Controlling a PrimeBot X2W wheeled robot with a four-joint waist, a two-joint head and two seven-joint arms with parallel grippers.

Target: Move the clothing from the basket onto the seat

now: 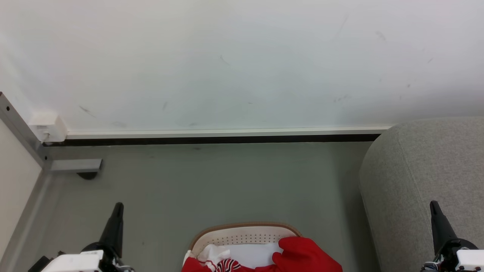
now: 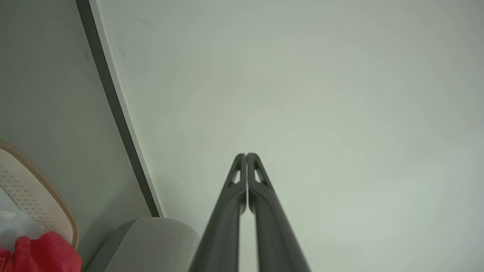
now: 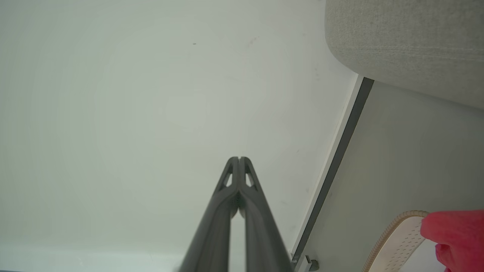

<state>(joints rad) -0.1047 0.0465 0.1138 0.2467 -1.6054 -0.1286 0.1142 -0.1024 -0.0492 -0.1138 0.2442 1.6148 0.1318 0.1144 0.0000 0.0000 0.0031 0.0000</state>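
The clothing (image 1: pixel 302 255), red, lay heaped in the basket (image 1: pixel 242 235) at the bottom centre of my head view, one fold draped over its brown rim on the right. At far left, a grey frame leg (image 1: pixel 22 132) met the wall (image 1: pixel 242 56). Beside it was my left gripper (image 1: pixel 118 206), jaws pressed together, empty. Bare floor (image 1: pixel 227 181) ran open to the baseboard (image 1: pixel 227 133). Right of the basket, near but apart, rose the rounded edge of the seat (image 1: pixel 423 170). My right gripper (image 1: pixel 434 204) showed against it, jaws likewise closed on nothing.
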